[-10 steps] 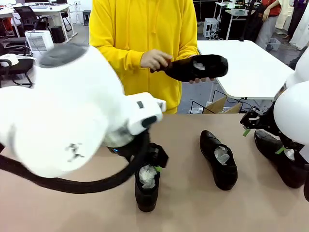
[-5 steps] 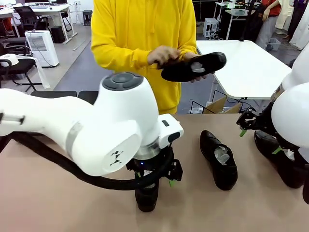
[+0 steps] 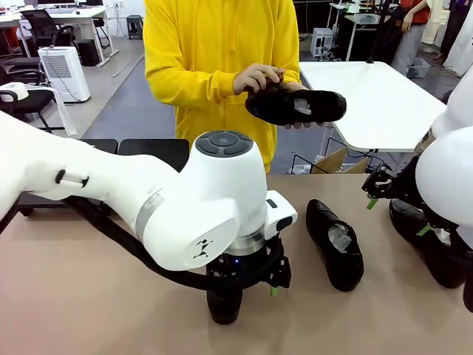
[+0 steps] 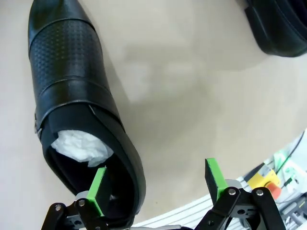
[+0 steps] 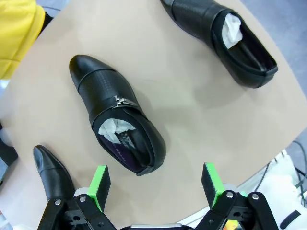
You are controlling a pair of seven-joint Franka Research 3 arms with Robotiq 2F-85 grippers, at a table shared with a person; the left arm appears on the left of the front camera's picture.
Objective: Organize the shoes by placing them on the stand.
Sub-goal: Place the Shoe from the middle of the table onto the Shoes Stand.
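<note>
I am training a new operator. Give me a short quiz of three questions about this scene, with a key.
1. True or false: the left gripper has its jaws shut on the nearest shoe.
2. What do the person's hands hold? A. a brush B. a black shoe C. a box
3. Fill in: the buckled shoe in front of the right gripper is stuffed with white ___.
Key: 1 false, the jaws stand open. 2 B. 3 paper.
</note>
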